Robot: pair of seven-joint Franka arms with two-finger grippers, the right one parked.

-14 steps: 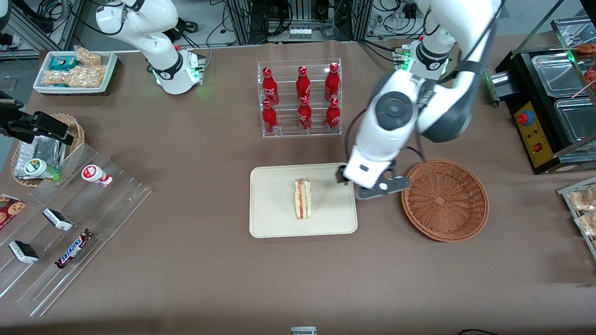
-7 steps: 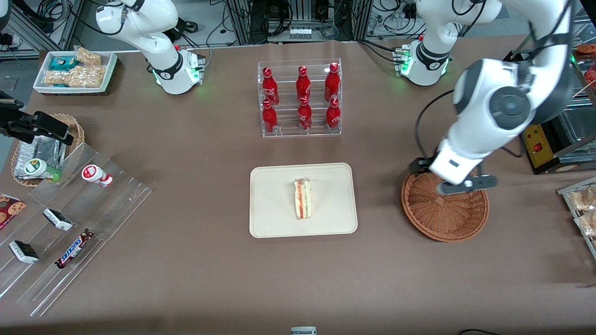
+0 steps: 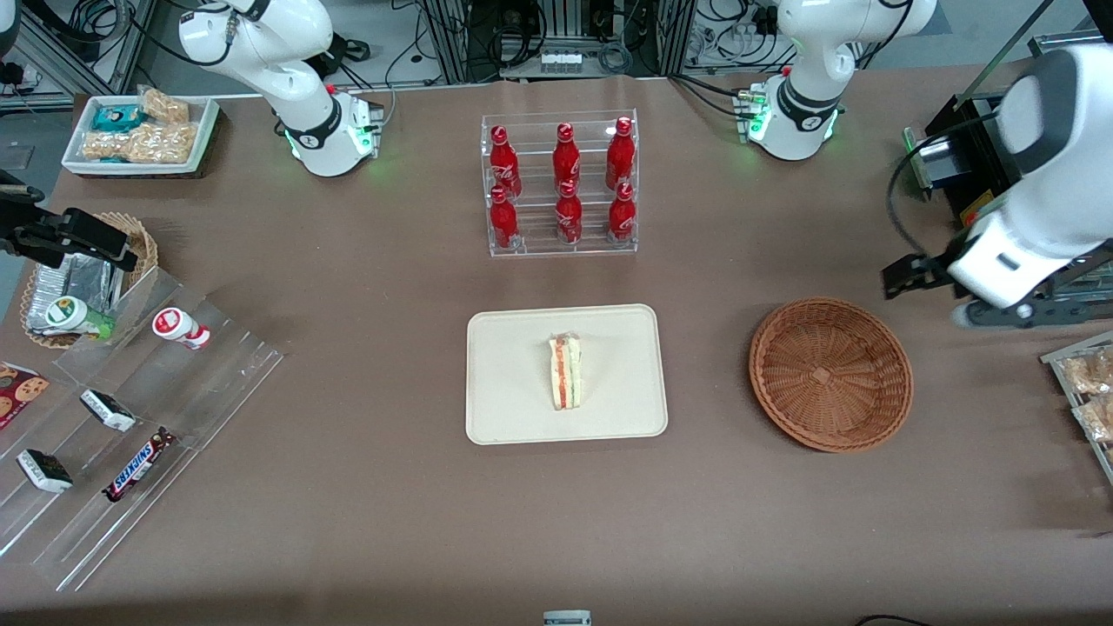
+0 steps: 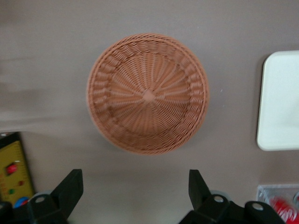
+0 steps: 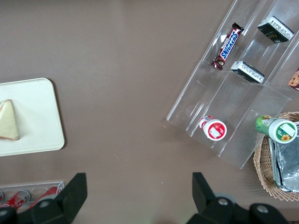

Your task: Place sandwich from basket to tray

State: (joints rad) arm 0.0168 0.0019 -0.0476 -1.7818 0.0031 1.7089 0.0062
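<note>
The sandwich lies on the cream tray in the middle of the table, its red and orange filling edge facing up; the right wrist view shows the sandwich on the tray too. The round brown wicker basket stands empty beside the tray, toward the working arm's end. My gripper hangs high, past the basket toward the working arm's end, next to a black appliance. In the left wrist view the gripper is open and holds nothing, with the basket and a corner of the tray below.
A clear rack of red bottles stands farther from the front camera than the tray. The black appliance sits at the working arm's end. A stepped acrylic display with candy bars and a smaller wicker basket are at the parked arm's end.
My gripper has swung away from the tray, passed over the basket, and now hangs near the black appliance. The sandwich stays on the tray.
</note>
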